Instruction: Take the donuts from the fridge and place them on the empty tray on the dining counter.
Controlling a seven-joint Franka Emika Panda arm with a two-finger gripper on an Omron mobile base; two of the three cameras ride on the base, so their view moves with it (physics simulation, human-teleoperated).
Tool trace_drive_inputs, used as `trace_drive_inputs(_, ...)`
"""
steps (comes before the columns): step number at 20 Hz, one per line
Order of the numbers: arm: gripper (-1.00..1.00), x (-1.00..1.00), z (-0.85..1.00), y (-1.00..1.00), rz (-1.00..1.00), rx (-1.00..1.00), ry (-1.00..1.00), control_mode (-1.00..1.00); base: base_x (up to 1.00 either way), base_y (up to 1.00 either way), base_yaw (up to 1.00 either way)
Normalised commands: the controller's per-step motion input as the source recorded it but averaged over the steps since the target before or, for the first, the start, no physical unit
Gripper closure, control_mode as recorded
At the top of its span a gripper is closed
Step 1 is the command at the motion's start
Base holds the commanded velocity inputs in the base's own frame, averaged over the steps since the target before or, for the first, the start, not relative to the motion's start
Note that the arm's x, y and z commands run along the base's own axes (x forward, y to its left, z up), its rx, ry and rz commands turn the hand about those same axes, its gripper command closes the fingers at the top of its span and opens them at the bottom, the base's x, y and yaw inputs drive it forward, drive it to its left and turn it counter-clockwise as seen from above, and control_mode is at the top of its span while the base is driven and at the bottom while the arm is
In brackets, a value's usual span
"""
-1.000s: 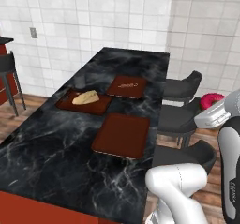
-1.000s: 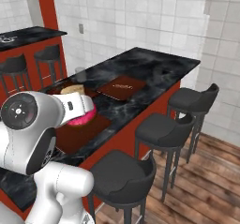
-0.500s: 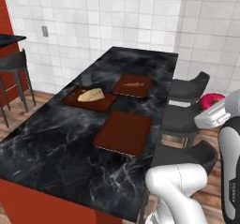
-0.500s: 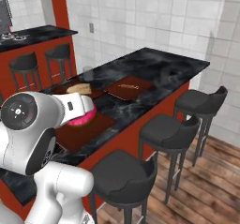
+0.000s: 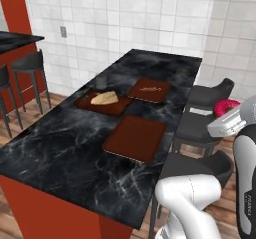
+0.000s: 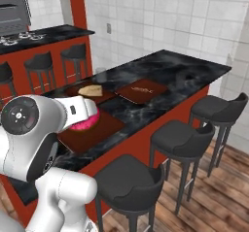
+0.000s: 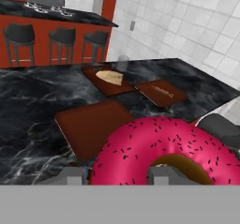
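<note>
Red-pink frosted ring donut with dark sprinkles [image 7: 164, 150] is held in the two-finger tool [image 7: 115, 176]; in the hand view the grey fingertips [image 7: 161, 175] sit against the ring, one at its outer edge and one in its hole, so the tool is closed on the donut. In the left base view the same donut [image 5: 226, 106] shows at the end of the white arm, off the right side of the long black white-veined marble tabletop [image 5: 65, 158], above the dark bar stools [image 5: 209, 95]. In the right base view it [image 6: 85, 123] sits just beyond the arm's white wrist, seen in front of the near end of the tabletop [image 6: 194, 71].

Flat plain reddish-brown rectangular tray with a thin raised rim [image 5: 135, 137] lies on the tabletop near its stool-side edge, nothing on it; it shows also in the hand view [image 7: 89, 124] and the right base view [image 6: 99, 131]. The donut is apart from this tray, not touching it.

Beyond the empty tray lie two further trays side by side: a reddish-brown tray carrying a tan loaf [image 5: 102, 103] and a smaller reddish-brown tray bearing a light printed logo [image 5: 149, 90].

Red-based side counter with a black top [image 6: 44, 34] stands across the room, with dark stools [image 6: 41, 63] before it. White tiled wall [image 5: 150, 13] runs behind
</note>
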Motion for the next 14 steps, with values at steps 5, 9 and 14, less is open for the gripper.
trace_drive_inputs(5, 1.0, 0.0, 0.0, 0.0, 0.0, 0.0, 0.0, 1.0, 0.73, 0.1, 0.26)
trace_drive_inputs(9, 1.0, 0.69, -0.08, 0.03, 0.06, 0.01, 0.05, -1.0, 0.14, 0.0, 0.0)
trace_drive_inputs(14, 1.0, 0.98, -0.32, 0.35, 0.2, 0.0, 0.26, -1.0, 0.0, 0.0, 0.0)
